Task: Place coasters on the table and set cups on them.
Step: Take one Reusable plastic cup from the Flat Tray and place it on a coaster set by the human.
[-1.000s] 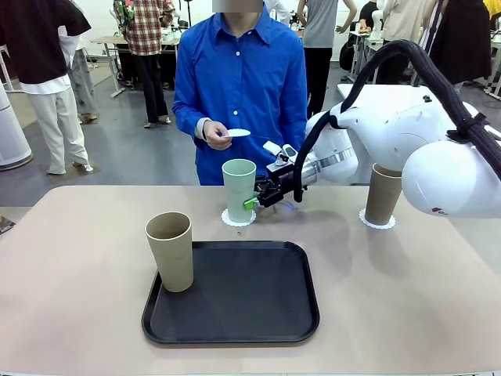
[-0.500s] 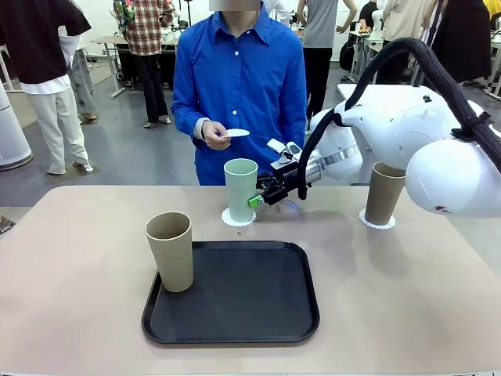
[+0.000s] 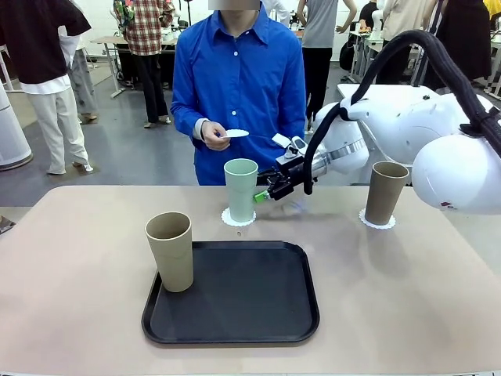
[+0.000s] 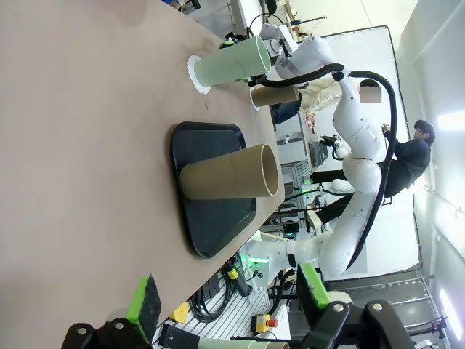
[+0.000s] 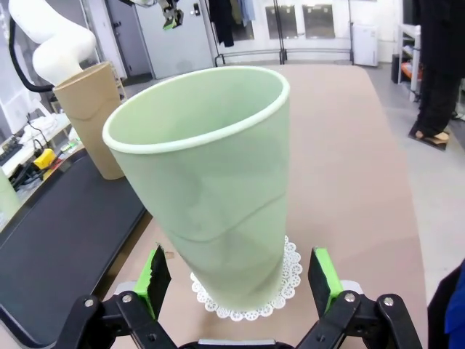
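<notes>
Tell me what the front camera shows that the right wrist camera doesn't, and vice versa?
Front extras: a person's hand holding a small white lacy paper doily, and a tan-brown tapered tumbler on another doily, far right. Wrist extras: the open right gripper, green pads flanking the pale mint green tumbler, gaps either side. Shared: that tumbler on its doily, a second tan tumbler, the black rounded tray.

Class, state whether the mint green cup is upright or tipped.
Upright: the green cup stands base-down on a white coaster, open rim facing up.
</notes>
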Controlling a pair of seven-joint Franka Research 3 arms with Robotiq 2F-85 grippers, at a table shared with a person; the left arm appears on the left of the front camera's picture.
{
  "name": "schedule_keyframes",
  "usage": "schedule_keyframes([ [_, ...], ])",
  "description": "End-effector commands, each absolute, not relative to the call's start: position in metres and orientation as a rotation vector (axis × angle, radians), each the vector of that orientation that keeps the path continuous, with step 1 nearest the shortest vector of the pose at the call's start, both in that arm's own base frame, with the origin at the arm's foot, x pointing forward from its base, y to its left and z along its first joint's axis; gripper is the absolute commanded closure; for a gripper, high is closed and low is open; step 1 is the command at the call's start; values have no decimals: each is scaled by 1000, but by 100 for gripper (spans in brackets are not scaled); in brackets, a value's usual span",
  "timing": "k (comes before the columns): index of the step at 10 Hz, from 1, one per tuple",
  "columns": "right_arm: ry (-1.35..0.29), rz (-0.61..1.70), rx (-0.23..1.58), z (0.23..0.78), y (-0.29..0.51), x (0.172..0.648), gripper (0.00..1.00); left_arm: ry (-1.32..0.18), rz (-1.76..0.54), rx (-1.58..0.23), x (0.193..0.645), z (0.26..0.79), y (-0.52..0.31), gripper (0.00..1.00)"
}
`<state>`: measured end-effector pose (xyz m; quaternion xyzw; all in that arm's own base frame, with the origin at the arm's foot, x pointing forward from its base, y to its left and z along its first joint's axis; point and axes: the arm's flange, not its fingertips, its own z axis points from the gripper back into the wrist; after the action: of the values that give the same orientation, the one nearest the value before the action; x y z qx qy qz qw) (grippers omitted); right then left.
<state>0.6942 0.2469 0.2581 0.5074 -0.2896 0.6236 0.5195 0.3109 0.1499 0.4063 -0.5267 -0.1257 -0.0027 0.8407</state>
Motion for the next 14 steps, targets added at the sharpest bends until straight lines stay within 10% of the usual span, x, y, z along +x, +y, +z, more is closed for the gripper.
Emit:
schedule_keyframes([
  [1, -647, 1498, 1142, 280, 237, 687, 0, -279, -10, -1129, 310, 407, 151, 0],
  [14, -106, 916, 233, 502, 227, 512, 0, -279, -10, -1129, 310, 407, 151, 0],
])
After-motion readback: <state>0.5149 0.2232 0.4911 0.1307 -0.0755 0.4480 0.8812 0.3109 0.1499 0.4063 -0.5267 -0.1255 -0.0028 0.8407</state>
